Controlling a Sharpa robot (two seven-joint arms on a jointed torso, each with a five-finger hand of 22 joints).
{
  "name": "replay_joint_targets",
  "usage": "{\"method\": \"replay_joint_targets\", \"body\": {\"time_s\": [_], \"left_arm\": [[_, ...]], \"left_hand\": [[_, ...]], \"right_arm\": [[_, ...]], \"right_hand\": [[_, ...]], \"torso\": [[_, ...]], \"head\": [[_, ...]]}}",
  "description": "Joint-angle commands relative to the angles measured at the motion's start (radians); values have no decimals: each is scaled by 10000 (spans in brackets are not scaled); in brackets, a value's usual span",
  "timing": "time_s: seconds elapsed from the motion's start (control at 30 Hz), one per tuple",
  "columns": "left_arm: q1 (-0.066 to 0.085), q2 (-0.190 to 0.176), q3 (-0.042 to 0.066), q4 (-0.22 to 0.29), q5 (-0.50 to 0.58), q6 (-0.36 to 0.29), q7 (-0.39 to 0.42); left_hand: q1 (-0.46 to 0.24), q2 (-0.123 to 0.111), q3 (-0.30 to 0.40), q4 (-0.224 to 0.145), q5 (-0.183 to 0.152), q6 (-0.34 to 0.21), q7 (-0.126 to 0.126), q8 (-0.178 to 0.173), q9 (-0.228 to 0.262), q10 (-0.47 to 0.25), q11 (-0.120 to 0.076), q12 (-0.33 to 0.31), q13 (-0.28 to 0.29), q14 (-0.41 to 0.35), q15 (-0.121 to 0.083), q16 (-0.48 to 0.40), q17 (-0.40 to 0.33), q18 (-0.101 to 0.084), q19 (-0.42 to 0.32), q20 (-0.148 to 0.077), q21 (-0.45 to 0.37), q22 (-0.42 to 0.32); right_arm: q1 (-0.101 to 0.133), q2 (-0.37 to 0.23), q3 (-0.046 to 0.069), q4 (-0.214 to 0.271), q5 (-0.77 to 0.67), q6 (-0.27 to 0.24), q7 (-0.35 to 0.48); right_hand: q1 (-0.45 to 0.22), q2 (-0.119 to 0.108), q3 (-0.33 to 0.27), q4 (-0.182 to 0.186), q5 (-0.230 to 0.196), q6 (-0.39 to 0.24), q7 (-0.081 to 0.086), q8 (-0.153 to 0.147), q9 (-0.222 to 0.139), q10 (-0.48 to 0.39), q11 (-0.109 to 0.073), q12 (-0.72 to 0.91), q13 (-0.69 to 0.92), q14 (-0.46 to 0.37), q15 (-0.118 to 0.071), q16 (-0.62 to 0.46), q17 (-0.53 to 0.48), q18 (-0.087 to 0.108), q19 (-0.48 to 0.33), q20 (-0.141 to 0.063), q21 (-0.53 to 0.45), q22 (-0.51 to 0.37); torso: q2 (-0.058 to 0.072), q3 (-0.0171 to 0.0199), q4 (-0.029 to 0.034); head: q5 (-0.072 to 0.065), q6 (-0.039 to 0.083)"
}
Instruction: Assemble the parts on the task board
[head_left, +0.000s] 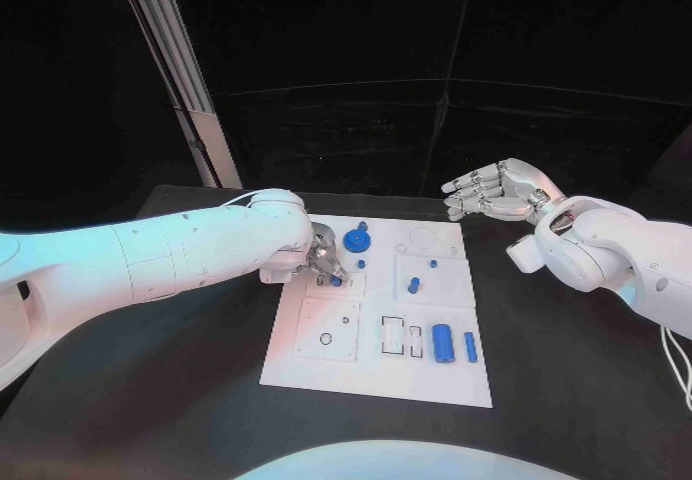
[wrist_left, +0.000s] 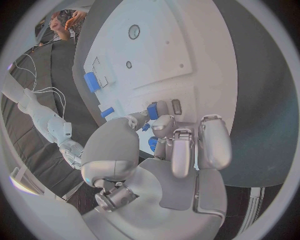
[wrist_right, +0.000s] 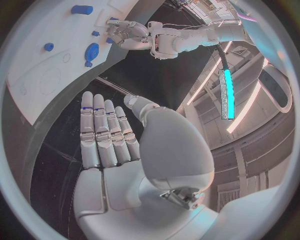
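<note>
The white rectangular task board (head_left: 378, 345) lies at the centre of the black tabletop (head_left: 173, 380). The left hand (head_left: 320, 258) is raised over the board's upper-left area, at about ten o'clock from board centre, fingers curled together, pinching a small blue part (wrist_left: 152, 111). Whether the part is seated cannot be told. The right hand (head_left: 493, 190) hovers off the board at one o'clock, fingers held straight and close together, holding nothing. The left hand is judged nearer; loose blue cylinders (head_left: 443, 342) lie at five o'clock, long axes running twelve to six.
</note>
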Motion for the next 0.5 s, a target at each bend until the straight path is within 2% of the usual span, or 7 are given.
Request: {"method": "replay_joint_targets", "body": {"time_s": [0.03, 0.3, 0.5], "left_arm": [[-3, 0, -7, 8, 17, -7, -48], [-3, 46, -6, -69, 77, -1, -57], [-3, 65, -6, -96, 128, 41, -60]], "left_hand": [[-91, -6, -93, 14, -2, 75, -18, -52, -17, 59, -17, 51, 3, 1040, -54, 62, 2634, -183, 81, 3, 49, 6], [-245, 4, -448, 246, -12, 138, -31, -88, -31, 100, -30, 64, 39, 1040, -66, 62, 2634, -193, 102, -13, 73, 58], [-432, -13, -1206, 593, -29, 196, -53, -127, -35, 132, -48, 63, 68, 1040, -80, 62, 2634, -202, 122, -30, 98, 124]], "right_arm": [[19, 17, 6, 7, 28, 78, 108], [19, 35, 6, -10, 28, 82, 110], [19, 36, 6, -15, 28, 93, 104]], "right_hand": [[-87, 12, 10, -38, 40, -39, -2, -46, -5, -74, -13, -6, -11, -96, 3, -67, -16, -28, -16, 74, -35, -16], [-103, 11, 6, -37, 43, -47, 2, -46, -5, -83, -9, -5, -11, -107, 8, -67, -16, -29, -18, 79, -45, -22], [-124, 9, -2, -36, 44, -57, 6, -46, -5, -93, -4, -4, -11, -120, 14, -67, -16, -29, -20, 85, -58, -30]], "torso": [[4, 1, -2], [3, 4, -4], [5, 1, -5]], "head": [[3, 12], [-3, 21], [-4, 14]]}}
